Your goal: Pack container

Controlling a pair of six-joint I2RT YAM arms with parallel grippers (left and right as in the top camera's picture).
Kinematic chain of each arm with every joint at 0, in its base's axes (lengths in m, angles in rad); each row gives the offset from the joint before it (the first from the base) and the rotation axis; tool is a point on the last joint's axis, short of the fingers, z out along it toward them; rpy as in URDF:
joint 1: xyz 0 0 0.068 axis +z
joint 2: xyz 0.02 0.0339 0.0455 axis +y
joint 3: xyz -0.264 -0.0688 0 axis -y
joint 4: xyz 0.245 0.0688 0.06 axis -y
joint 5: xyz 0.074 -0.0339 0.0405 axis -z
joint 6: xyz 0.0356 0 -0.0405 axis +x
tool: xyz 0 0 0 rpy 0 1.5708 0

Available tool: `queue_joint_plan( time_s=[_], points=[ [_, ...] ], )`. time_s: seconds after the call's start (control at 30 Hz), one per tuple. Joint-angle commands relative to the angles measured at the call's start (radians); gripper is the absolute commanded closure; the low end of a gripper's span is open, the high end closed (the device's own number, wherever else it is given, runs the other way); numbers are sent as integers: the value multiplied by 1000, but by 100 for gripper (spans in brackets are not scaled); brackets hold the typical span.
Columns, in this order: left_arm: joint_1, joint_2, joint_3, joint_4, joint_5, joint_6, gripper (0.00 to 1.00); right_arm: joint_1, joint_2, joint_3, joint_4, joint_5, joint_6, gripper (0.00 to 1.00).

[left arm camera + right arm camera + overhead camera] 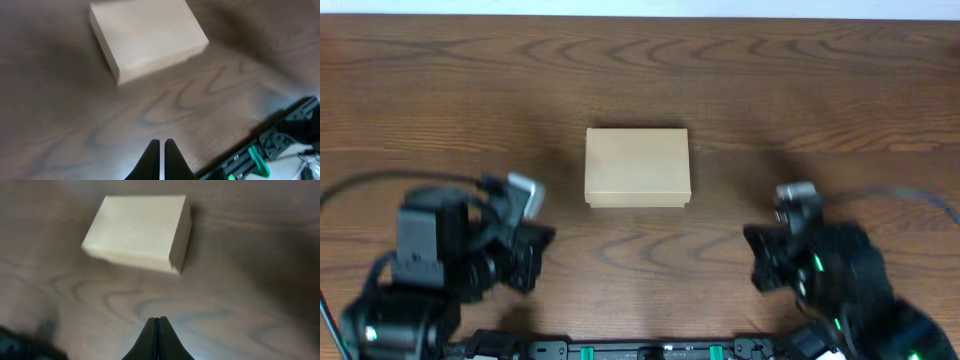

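The container [638, 167] is a plain tan cardboard box, lying closed and flat on the wooden table at its middle. It also shows in the left wrist view [147, 35] and the right wrist view [137, 231]. My left gripper [542, 240] is near the front left, apart from the box; in its own view the fingers [162, 143] are shut with only a hairline gap and hold nothing. My right gripper [760, 245] is near the front right, apart from the box; its fingers [160, 320] are shut and empty.
The wooden table [800, 90] spreads around the box. A black rail with green clips [260, 152] runs along the front edge. Cables trail at the left [360, 185] and right [910, 195].
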Motion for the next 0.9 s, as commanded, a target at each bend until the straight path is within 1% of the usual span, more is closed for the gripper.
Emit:
queue_joint_plan(
  time_s=[0.0, 0.1, 0.23, 0.27, 0.3, 0.33, 0.47, 0.53, 0.87],
  points=[
    [2, -104, -129, 4, 40, -31, 94, 40, -179, -108, -46, 39, 99, 98],
    [2, -177, -221, 5, 41, -70, 94, 42, -321, -163, -100, 37, 155, 98],
    [2, -218, -287, 25, 41, -103, 94, 42, -426, -177, -119, 19, 160, 99],
    [2, -217, -291, 29, 40, -118, 88, 42, -441, -177, -119, 14, 160, 78],
    [2, -215, -293, 32, 39, -130, 54, 42, -451, -177, -120, 2, 160, 46],
    [2, -214, -294, 37, 39, -142, 5, 42, -453, -177, -131, -18, 160, 1],
    [2, -214, -294, 30, 39, -193, 5, 41, -452, -182, -174, -134, 193, 1],
    [2, -214, -294, 17, 26, -192, 5, 41, -452, -183, -173, -192, 220, 1],
    [2, -214, -294, 15, -1, -192, 5, 40, -452, -183, -174, -201, 237, 1]
  ],
)
